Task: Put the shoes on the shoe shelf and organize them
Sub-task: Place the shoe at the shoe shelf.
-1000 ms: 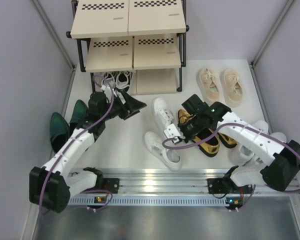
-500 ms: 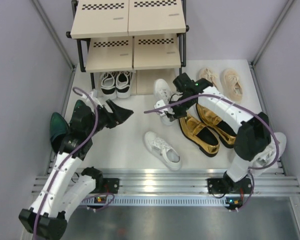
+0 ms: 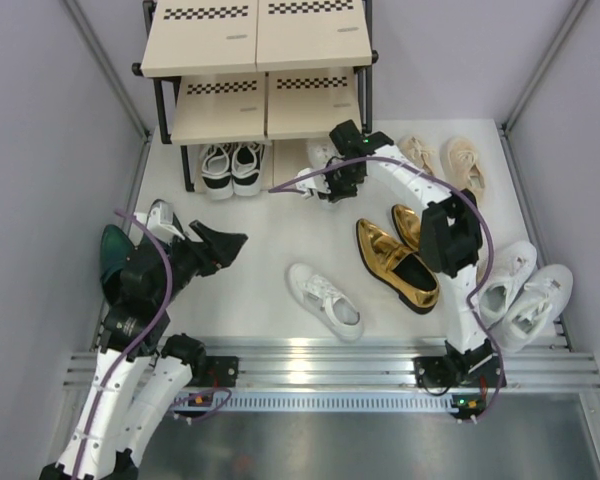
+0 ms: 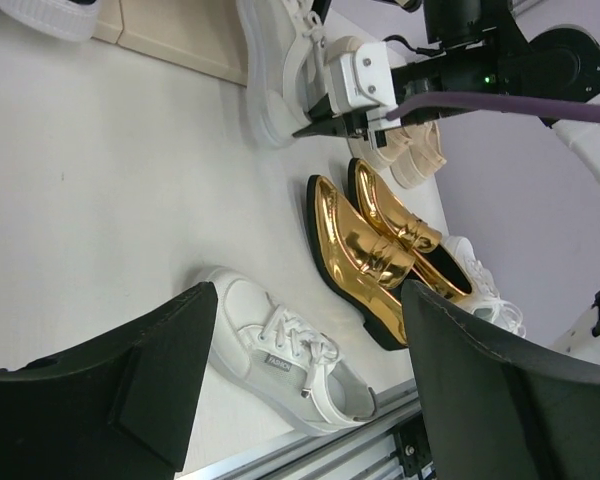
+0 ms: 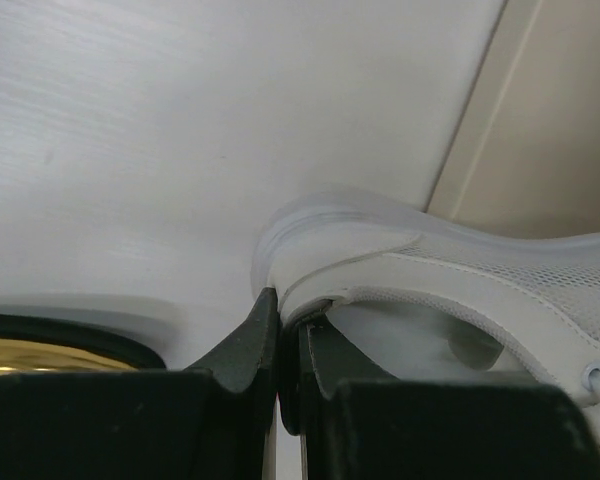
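Note:
The shoe shelf [image 3: 255, 75] stands at the back, with black-and-white sneakers [image 3: 230, 165] on its lowest board. My right gripper [image 3: 325, 183] is shut on the heel rim of one white lace-up [image 3: 318, 155] at the foot of the shelf; close up, the right gripper [image 5: 285, 320] pinches that shoe's [image 5: 430, 270] collar. The other white lace-up [image 3: 325, 300] lies mid-floor. My left gripper [image 3: 225, 243] hovers open and empty at the left; in its own view the left gripper [image 4: 308, 300] frames that lace-up [image 4: 290, 360].
Gold loafers [image 3: 400, 260] lie right of centre, beige sneakers [image 3: 445, 165] at the back right, chunky white sneakers [image 3: 525, 290] at the right edge. Dark green loafers [image 3: 115, 260] sit by the left wall under my left arm. A metal rail [image 3: 320, 360] runs along the front.
My right arm has carried the white lace-up from beside the gold loafers back to the shelf's foot. My left arm has drawn back leftward and nearer, jaws still open.

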